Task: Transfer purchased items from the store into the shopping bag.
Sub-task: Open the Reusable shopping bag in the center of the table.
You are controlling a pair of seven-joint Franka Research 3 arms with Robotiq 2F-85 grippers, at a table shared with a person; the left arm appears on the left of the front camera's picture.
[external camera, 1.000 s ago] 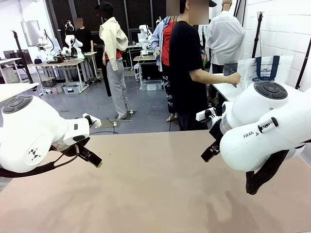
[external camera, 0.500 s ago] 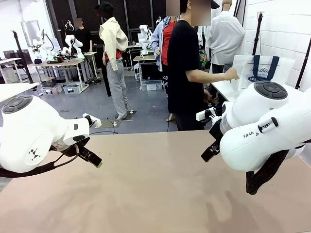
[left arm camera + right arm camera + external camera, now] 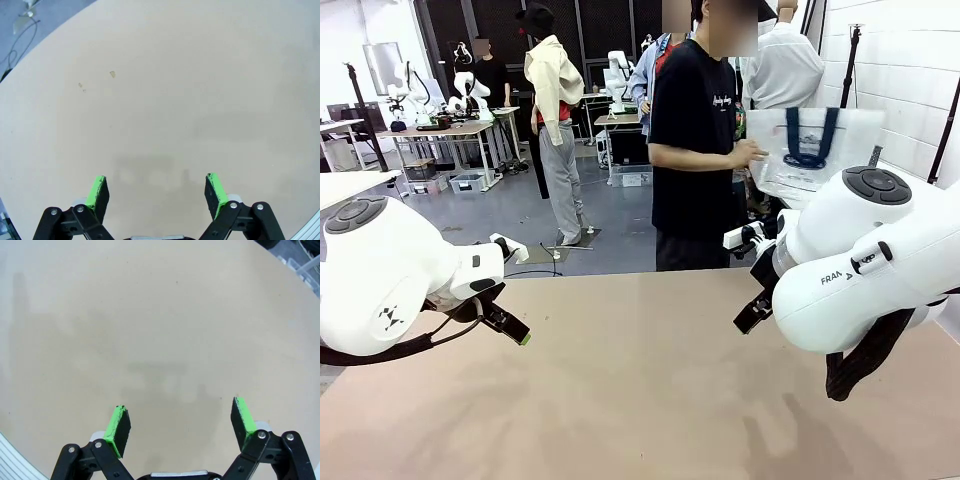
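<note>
Jaws on both sides stand wide, nothing between the pads. Wrist view has the left gripper (image 3: 156,180) hanging over the plain tan tabletop (image 3: 160,90), green pads (image 3: 99,187) aimed down at bare surface. Same for the right gripper (image 3: 180,407) on its own side.

Task thing in sight is the translucent frosted-plastic shopping bag (image 3: 817,150) with navy strap handles and a navy oval logo. It's off the table, up in the air beyond the far edge. The person in the black T-shirt (image 3: 695,130) holds it upright at about chest height. The person's hand (image 3: 750,153) is on the bag's 9 o'clock edge in the front view. Broad face is toward the robot, long axis roughly horizontal, handles drooping over the face. Contents are too faint to tell.

Key relation: from table centre the bag sits at about 1 o'clock, well apart from both grippers. From the right gripper it's roughly 12 o'clock. From the left gripper it's nearer 2 o'clock, across the table. Right arm is clearly the nearer one.

Judgement: task is at the very start. The bag needs to land on the table before either arm has work, probably on the right half. Risk: thin plastic may sag or tip once set down, narrowing the mouth for drop-ins.
</note>
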